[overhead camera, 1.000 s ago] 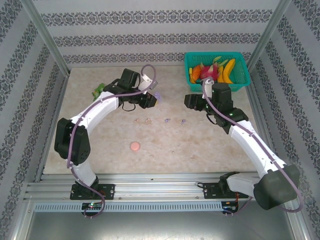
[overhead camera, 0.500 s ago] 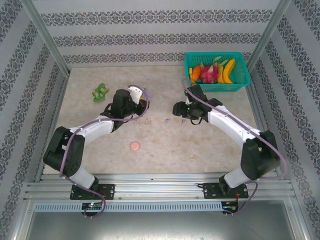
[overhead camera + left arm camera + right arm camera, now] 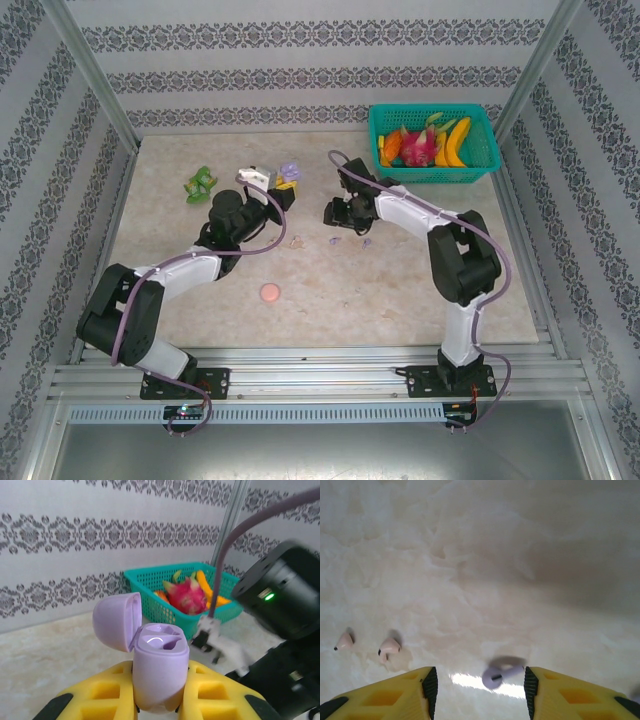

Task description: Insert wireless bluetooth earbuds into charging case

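Left tool point(image 3: 160, 692) clenched tight, right tool point(image 3: 477, 685) spread apart.

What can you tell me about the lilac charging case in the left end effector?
The smooth lilac plastic charging case, rounded like a pebble, stands upright with its hinged lid swung open to one side. Two glossy wells in its top look empty. The left end effector is shut on its lower body, yellow pads touching both sides.
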